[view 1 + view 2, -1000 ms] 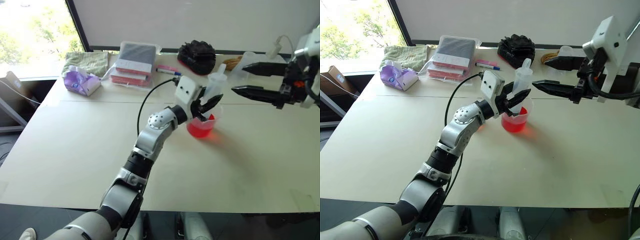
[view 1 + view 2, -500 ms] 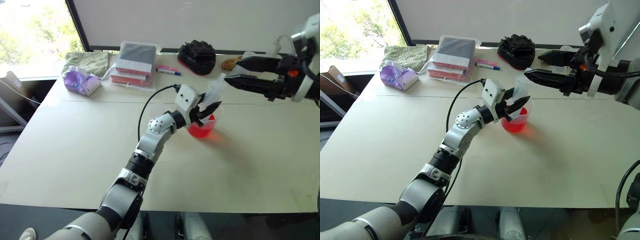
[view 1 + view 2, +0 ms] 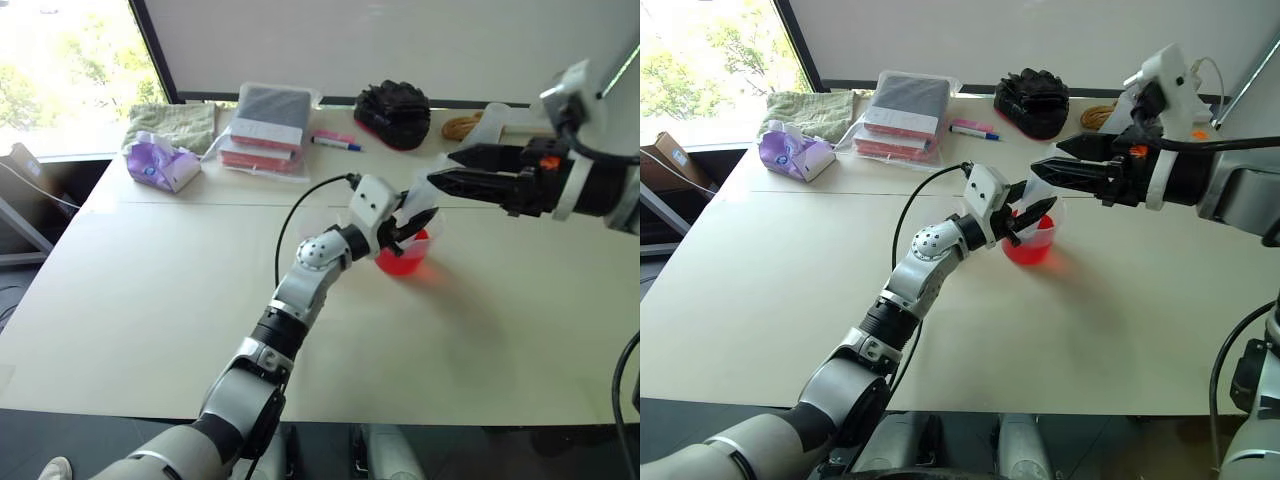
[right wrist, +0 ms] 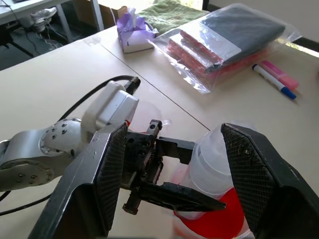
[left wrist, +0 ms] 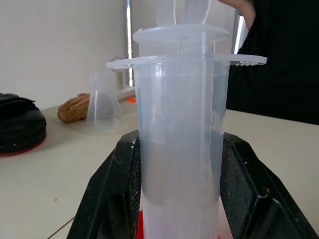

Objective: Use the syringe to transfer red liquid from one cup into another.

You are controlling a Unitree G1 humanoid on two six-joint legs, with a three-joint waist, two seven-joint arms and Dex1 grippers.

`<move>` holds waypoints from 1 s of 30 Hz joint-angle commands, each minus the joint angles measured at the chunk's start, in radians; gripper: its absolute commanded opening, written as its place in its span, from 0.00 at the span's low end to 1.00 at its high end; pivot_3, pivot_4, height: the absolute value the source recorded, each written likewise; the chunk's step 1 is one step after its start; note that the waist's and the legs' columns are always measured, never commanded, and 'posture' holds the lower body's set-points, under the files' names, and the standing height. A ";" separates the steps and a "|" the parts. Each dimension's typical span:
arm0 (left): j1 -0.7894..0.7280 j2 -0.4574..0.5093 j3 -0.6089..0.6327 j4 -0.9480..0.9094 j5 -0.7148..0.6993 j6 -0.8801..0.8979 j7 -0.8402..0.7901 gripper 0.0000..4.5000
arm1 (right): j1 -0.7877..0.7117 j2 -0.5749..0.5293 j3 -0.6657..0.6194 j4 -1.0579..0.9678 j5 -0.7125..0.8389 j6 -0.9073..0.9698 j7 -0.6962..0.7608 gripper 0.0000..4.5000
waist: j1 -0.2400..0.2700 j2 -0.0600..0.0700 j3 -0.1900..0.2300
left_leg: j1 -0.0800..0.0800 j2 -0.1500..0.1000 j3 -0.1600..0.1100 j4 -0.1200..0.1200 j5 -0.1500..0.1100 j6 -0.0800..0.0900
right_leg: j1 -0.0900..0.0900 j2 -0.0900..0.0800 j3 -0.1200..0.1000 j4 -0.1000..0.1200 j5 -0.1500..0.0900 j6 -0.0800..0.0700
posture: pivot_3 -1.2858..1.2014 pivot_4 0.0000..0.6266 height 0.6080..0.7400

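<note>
Beige table [image 3: 150, 300] bears beaker [image 3: 405, 255] (red liquid), tissues [image 3: 160, 163], bagged books [image 3: 268, 125], marker [image 3: 335, 142]

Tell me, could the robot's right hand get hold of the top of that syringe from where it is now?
Probably yes. The right hand is open, its fingers either side of the syringe, which the left hand holds upright in the beaker.

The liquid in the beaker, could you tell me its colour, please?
Translucent red liquid, clearest in the right eye view.
</note>
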 commanded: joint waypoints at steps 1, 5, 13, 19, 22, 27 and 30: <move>-0.002 -0.013 0.002 -0.025 0.002 -0.024 -0.001 0.39 | -0.008 0.003 0.008 0.004 -0.049 -0.026 -0.017 0.69 | 0.000 0.000 0.000 | 0.000 0.000 0.000 0.000 0.000 0.000 | 0.000 0.000 0.000 0.000 0.000 0.000 | 0.52 0.24 1.00; 0.001 -0.014 0.000 -0.030 0.003 -0.022 0.000 0.39 | -0.013 0.026 0.009 0.018 -0.055 -0.013 -0.022 0.69 | 0.000 0.000 0.000 | 0.000 0.000 0.000 0.000 0.000 0.000 | 0.000 0.000 0.000 0.000 0.000 0.000 | 0.52 0.24 1.00; 0.004 -0.014 0.000 -0.035 0.004 -0.020 0.002 0.39 | -0.032 0.089 0.001 0.023 -0.039 0.007 -0.045 0.69 | 0.000 0.000 0.000 | 0.000 0.000 0.000 0.000 0.000 0.000 | 0.000 0.000 0.000 0.000 0.000 0.000 | 0.52 0.24 1.00; 0.007 -0.016 -0.002 -0.037 0.004 -0.018 0.004 0.38 | -0.046 0.141 -0.001 0.029 -0.036 0.019 -0.074 0.57 | 0.000 0.000 0.000 | 0.000 0.000 0.000 0.000 0.000 0.000 | 0.000 0.000 -0.001 0.000 0.000 0.000 | 0.52 0.24 1.00; 0.009 -0.016 -0.003 -0.041 0.004 -0.015 0.003 0.38 | -0.051 0.168 0.000 0.033 -0.040 0.020 -0.086 0.28 | 0.000 0.000 0.000 | 0.000 0.000 0.000 0.000 0.000 0.000 | 0.000 0.000 -0.001 0.000 0.000 0.000 | 0.52 0.24 1.00; 0.014 -0.015 -0.004 -0.048 0.004 -0.012 0.001 0.38 | -0.045 0.195 -0.002 0.031 -0.042 0.018 -0.096 0.02 | 0.000 0.000 0.000 | 0.000 0.000 0.000 0.000 0.000 0.000 | 0.000 0.000 -0.001 -0.001 0.000 0.000 | 0.52 0.24 1.00; 0.017 -0.014 -0.004 -0.049 0.006 -0.013 -0.003 0.38 | -0.034 0.207 -0.008 0.023 -0.044 0.010 -0.100 0.02 | 0.000 0.000 0.000 | -0.001 0.000 0.000 0.000 0.000 0.000 | 0.000 0.000 -0.001 -0.001 0.000 0.000 | 0.52 0.24 1.00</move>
